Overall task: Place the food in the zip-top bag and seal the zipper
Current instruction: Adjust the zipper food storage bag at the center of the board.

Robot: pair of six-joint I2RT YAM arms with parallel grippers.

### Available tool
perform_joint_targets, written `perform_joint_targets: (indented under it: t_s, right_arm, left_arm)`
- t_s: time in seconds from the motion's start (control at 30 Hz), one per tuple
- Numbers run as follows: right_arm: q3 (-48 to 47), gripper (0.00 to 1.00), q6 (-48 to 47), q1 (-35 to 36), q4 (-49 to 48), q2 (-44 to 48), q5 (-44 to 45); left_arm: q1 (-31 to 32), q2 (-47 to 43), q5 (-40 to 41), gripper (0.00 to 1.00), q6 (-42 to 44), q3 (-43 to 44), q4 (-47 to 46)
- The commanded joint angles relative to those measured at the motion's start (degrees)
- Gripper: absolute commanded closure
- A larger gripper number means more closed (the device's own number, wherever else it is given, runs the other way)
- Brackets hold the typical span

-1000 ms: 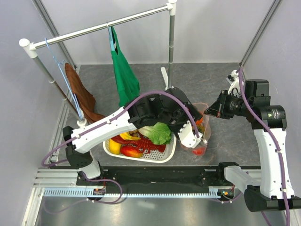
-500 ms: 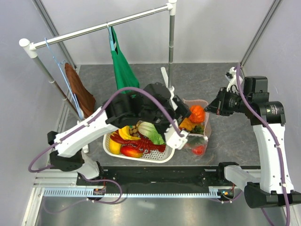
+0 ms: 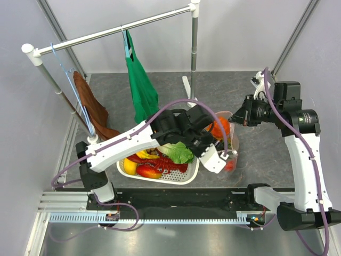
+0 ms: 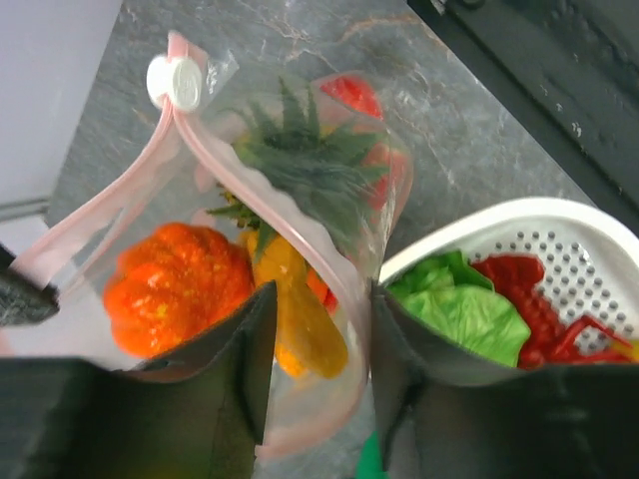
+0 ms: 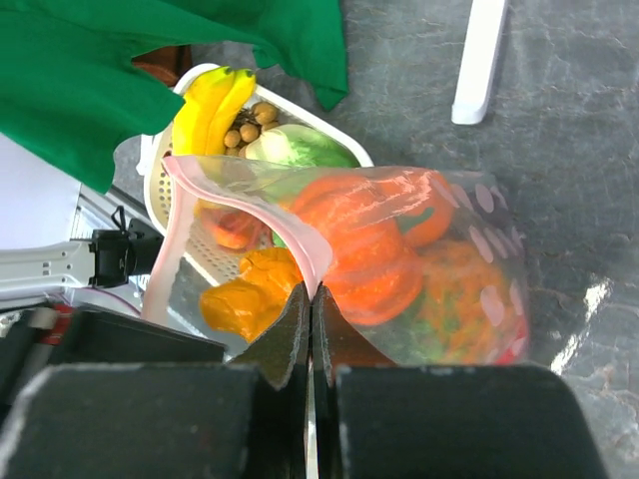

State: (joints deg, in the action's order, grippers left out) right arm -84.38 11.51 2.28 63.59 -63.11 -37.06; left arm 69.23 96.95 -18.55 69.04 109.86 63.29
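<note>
The zip-top bag (image 3: pixel 228 145) stands open beside the basket, with an orange pumpkin (image 4: pixel 178 284), a pineapple (image 4: pixel 300 160) and a yellow-orange piece (image 4: pixel 302 324) of food inside. My right gripper (image 5: pixel 310 291) is shut on the far side of the pink zipper (image 5: pixel 270 212) and holds the mouth up. My left gripper (image 4: pixel 319 299) straddles the near rim. The zipper (image 4: pixel 250 190) runs between its jaws against one finger, with a gap left on the other side. A white slider (image 4: pixel 175 82) sits at the strip's end.
The white basket (image 3: pixel 160 179) at the bag's left holds lettuce (image 3: pixel 178 152), bananas (image 5: pixel 215 100) and red pieces. A green cloth (image 3: pixel 141 85) and a brown cloth (image 3: pixel 90 106) hang from the white rack (image 3: pixel 194 53) behind it. The rack's foot (image 5: pixel 479 60) lies nearby.
My left arm swung left over the basket, then came back to the bag's near rim, and its jaws have narrowed around it. The right gripper keeps hold of the far rim.
</note>
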Motion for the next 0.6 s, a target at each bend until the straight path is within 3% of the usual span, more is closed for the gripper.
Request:
perform_joint_targets:
  t_s: [0.0, 0.03, 0.07, 0.1, 0.2, 0.23, 0.27, 0.37, 0.47, 0.57]
  right_arm:
    - [-2.46, 1.00, -1.05, 2.71, -8.30, -0.61, -3.02]
    - [-2.46, 1.00, -0.61, 3.60, -9.44, -1.13, -2.67]
    - [-2.46, 1.00, -0.09, 4.39, -11.98, -1.40, -2.32]
    - [-2.63, 1.00, 0.09, 5.96, -13.22, -1.75, -1.97]
    - [-4.64, 0.97, -0.78, 7.38, -17.18, -4.12, -0.65]
    - [-5.61, 0.90, -1.66, 7.38, -17.53, -5.78, -0.30]
    - [-7.97, 0.72, -2.53, 7.38, -17.54, -6.58, -0.12]
    - [-11.23, 0.39, -7.98, 7.21, -16.84, -7.55, 2.51]
    - [-11.42, 0.20, -13.33, 6.42, -16.83, -6.15, 4.62]
    - [-10.02, 0.15, -17.48, 5.02, -16.84, -4.30, 7.00]
  left_arm:
    - [0.29, 0.17, -1.50, 0.70, -8.29, 2.37, -10.62]
    - [0.29, 1.04, -1.15, 0.78, -12.22, 2.81, -12.03]
    - [0.20, 1.40, 0.08, 0.94, -14.69, 3.16, -15.44]
    - [0.03, 1.93, 0.96, 0.98, -17.15, 3.69, -16.87]
    - [-1.81, 2.90, 2.64, 0.98, -26.56, 2.91, -21.44]
    - [-2.52, 2.98, 2.64, 0.98, -30.59, 2.46, -22.41]
    - [-3.13, 2.81, 3.25, 0.98, -32.54, 1.94, -23.81]
    - [-6.56, 1.24, 2.21, 0.98, -38.26, -1.31, -26.80]
    - [-10.34, 0.09, -0.51, 0.98, -42.57, -5.18, -28.48]
    - [-14.03, 0.52, -3.60, 0.98, -46.09, -5.45, -29.01]
